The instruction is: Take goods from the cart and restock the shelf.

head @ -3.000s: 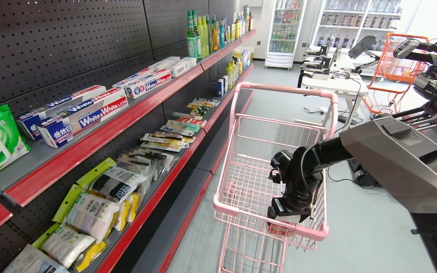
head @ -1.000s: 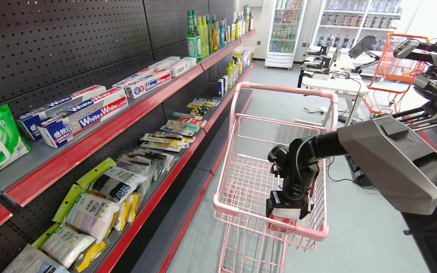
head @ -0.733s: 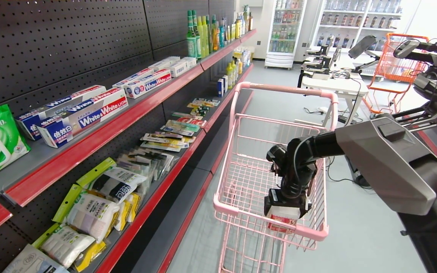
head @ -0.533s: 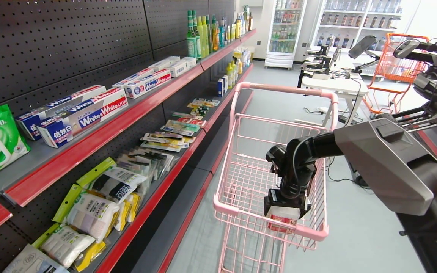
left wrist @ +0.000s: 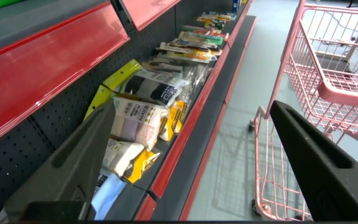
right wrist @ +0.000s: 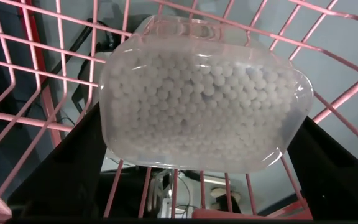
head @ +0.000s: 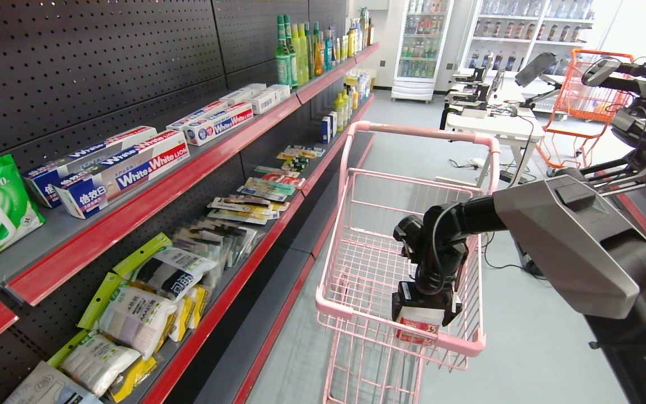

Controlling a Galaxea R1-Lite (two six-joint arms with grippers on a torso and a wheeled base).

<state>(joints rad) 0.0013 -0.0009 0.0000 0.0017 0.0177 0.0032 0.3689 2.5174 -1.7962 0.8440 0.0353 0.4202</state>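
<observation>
- Your right gripper (head: 420, 314) has its fingers wide open on either side of the clear tub of white balls (right wrist: 204, 93), inside the pink cart (head: 413, 133) close to its near rim.
- Your left gripper (left wrist: 194, 149) hangs beside the shelf (head: 132, 216), fingers spread wide, holding nothing.
- Risk: the tub may snag the wire wall or rim on lifting, and smooth plastic may slip.
- Surroundings: grey floor (head: 525, 336); an orange cart (head: 581, 95) and coolers (head: 421, 50) stand well behind.
</observation>
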